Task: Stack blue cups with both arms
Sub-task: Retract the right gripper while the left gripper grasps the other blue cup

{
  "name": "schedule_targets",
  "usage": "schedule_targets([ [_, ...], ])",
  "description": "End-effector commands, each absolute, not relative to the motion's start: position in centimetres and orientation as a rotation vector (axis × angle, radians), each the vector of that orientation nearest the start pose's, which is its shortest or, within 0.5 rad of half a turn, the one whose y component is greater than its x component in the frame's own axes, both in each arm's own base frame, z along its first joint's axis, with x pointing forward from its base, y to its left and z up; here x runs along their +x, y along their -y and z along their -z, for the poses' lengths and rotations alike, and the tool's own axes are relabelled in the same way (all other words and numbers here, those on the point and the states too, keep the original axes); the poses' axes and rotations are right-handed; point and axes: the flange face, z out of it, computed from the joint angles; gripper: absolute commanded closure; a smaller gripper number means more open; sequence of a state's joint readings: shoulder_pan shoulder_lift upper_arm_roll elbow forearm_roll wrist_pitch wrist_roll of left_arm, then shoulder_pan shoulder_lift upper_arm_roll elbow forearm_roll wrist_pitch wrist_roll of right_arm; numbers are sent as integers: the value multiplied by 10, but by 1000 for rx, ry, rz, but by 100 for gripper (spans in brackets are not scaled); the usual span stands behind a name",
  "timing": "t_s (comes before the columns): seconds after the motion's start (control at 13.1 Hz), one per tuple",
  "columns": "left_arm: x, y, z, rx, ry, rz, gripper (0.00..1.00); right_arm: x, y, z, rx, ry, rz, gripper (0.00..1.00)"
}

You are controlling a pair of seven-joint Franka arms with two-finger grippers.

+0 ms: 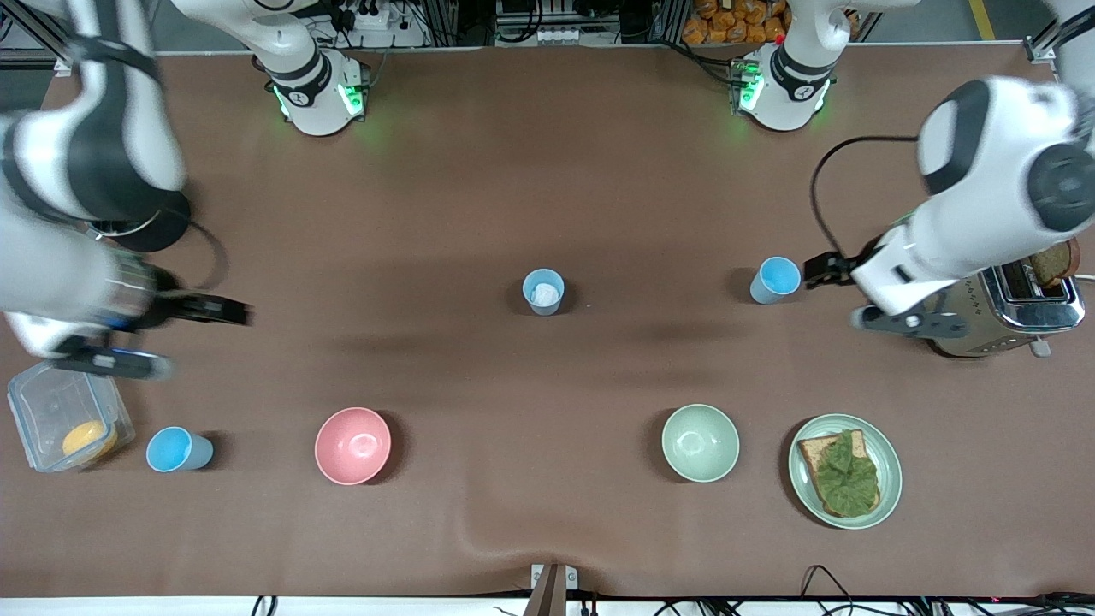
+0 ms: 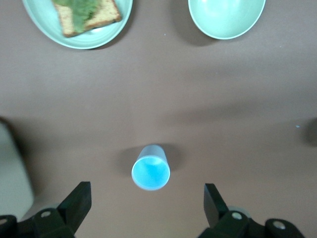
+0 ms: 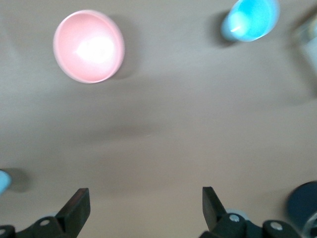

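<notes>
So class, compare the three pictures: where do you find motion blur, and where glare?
Front view: the right arm's tool is smeared by motion, while the centre blue cup is crisp. Right wrist view: the whole picture is soft, with glare inside the pink bowl. Left wrist view: sharp, with the blue cup casting a soft shadow.

Even overhead light falls on my brown desk (image 1: 547, 171), bright without harshness. Soft shadows pool beside the pink bowl (image 1: 352, 446) and pale-green bowl (image 1: 700, 442), and broad dim bands cross mid-frame. Green glow spills from my bases at the upper edge. My right arm (image 1: 77, 214) smears with motion blur at the frame's left; its wrist picture is soft throughout, glare whitening the pink bowl's inside. My left wrist picture is sharper, my black fingers (image 2: 74, 203) crisp along the lower edge.
</notes>
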State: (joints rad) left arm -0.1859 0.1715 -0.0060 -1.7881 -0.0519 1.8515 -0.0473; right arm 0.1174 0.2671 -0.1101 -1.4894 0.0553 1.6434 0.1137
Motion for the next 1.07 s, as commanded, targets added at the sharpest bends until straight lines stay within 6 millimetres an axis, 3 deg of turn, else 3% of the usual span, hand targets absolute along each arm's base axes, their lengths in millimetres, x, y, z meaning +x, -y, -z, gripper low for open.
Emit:
schedule_targets([
  [0.0,555,116,-402,-3193,-199,-185,0,583,18,-540,-3132,-146,-65,0],
  [0.15,537,120,-364,-3239,-142,-228,0,569,31,-560,-3132,-177,-43,0],
  [0.31,527,122,-328,-3242,-121,-152,0,555,41,-569,-3131,-195,-77,0],
  [0.69,501,148,-280,-3226,-83,-177,0,553,35,-565,-3131,-178,-120,0],
  [0.99,483,146,-251,-3208,-94,-201,0,554,31,-569,-3132,-157,-108,0],
])
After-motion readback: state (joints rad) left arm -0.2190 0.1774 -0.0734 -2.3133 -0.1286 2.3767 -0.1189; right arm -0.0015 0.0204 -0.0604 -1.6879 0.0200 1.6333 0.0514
